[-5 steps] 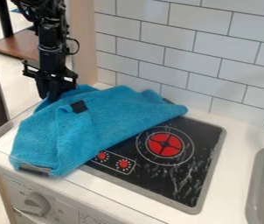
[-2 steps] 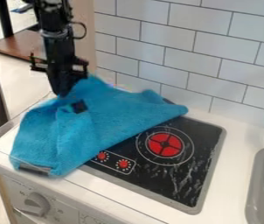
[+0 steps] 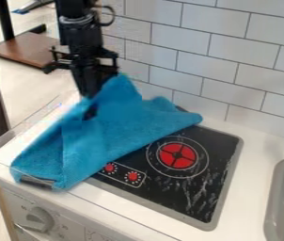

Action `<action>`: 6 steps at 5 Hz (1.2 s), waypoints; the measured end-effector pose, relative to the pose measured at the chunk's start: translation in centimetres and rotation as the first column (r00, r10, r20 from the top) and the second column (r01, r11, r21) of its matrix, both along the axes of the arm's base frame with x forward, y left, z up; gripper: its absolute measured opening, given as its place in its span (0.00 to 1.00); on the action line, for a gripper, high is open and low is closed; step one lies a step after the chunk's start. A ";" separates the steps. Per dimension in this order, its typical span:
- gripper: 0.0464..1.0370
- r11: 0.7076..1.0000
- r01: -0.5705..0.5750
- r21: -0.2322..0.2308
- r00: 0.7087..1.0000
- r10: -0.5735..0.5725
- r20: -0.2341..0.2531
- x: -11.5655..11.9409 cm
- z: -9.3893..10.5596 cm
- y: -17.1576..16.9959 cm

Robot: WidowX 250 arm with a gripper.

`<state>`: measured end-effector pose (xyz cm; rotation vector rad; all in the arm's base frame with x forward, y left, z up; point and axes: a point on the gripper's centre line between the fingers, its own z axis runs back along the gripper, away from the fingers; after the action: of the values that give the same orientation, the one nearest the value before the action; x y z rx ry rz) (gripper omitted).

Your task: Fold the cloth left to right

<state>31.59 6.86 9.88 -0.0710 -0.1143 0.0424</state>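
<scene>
Cloth (image 3: 106, 136), blue and rumpled, lies over the white counter (image 3: 256, 148) and the left part of the black stovetop (image 3: 192, 200), its far side lifted into a peak at the black gripper (image 3: 89, 95), closed on a pinch of fabric.

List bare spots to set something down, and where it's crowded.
Free: white counter between cooktop and sink; the cooktop's uncovered part, from the cloth to the sink-side rim, burner included. Crowded: the image's left, where cloth covers counter and cooktop, with the gripper gripping its raised part.
</scene>
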 end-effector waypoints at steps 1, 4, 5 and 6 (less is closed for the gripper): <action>0.00 0.997 0.072 -0.018 0.997 -0.073 -0.031 -1.0 -0.4 -3.2; 0.03 0.979 0.201 0.044 0.969 -0.192 -0.152 -4.5 -5.9 -7.0; 0.19 0.980 0.195 0.050 0.970 -0.185 -0.155 -4.5 -6.0 -7.0; 0.45 0.983 0.178 0.042 0.973 -0.170 -0.154 -4.6 -5.9 -7.0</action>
<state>27.02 -0.17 3.97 -0.0217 0.0414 -0.1303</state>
